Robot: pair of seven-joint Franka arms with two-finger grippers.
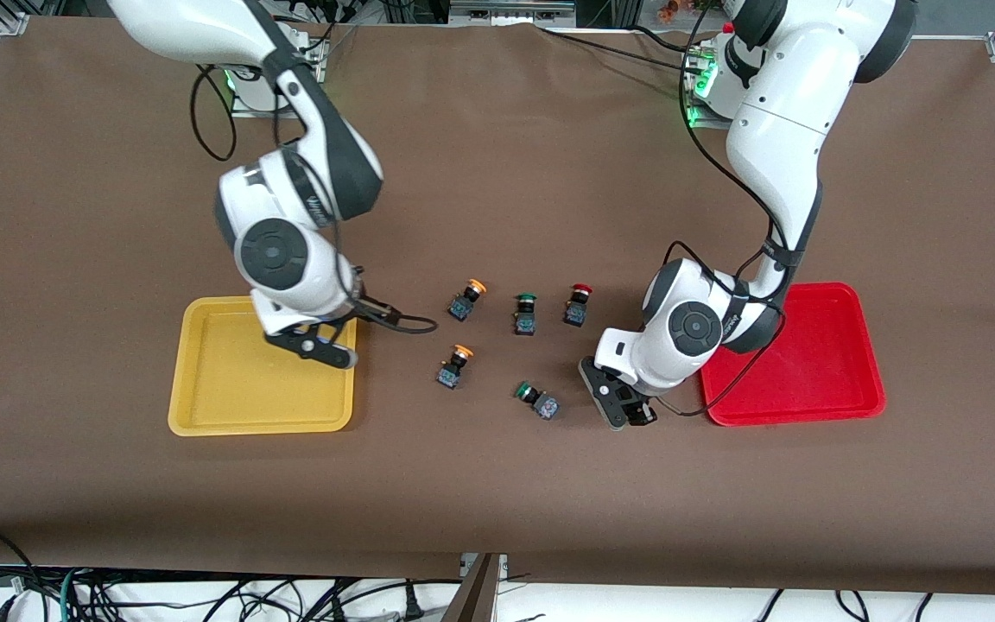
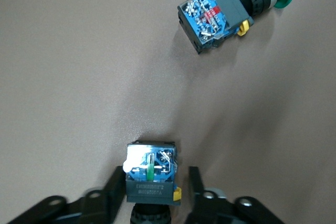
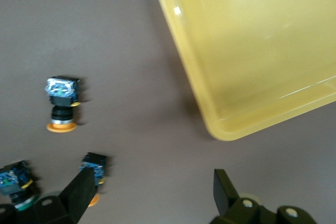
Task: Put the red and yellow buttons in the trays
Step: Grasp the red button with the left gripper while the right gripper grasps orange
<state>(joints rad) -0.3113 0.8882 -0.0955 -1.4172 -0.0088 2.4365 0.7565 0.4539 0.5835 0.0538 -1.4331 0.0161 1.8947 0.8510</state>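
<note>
Two yellow-capped buttons (image 1: 467, 298) (image 1: 454, 364) and one red-capped button (image 1: 578, 304) lie mid-table between the yellow tray (image 1: 204, 406) and the red tray (image 1: 834, 380). Both trays hold nothing. My left gripper (image 1: 627, 406) is low over the table beside the red tray. It is open (image 2: 152, 182), with its fingers (image 2: 115, 190) on either side of a dark-bodied button (image 2: 151, 174) whose cap is hidden. My right gripper (image 1: 320, 345) is open (image 3: 152, 192) and holds nothing. It hangs over the yellow tray's corner (image 3: 252, 51), with a yellow button (image 3: 62, 103) in its view.
Two green-capped buttons lie among the others, one (image 1: 525, 313) between a yellow and the red one, one (image 1: 537, 399) (image 2: 220, 17) close to my left gripper. A cable loops from the right wrist (image 1: 411, 324). Brown table surface surrounds the trays.
</note>
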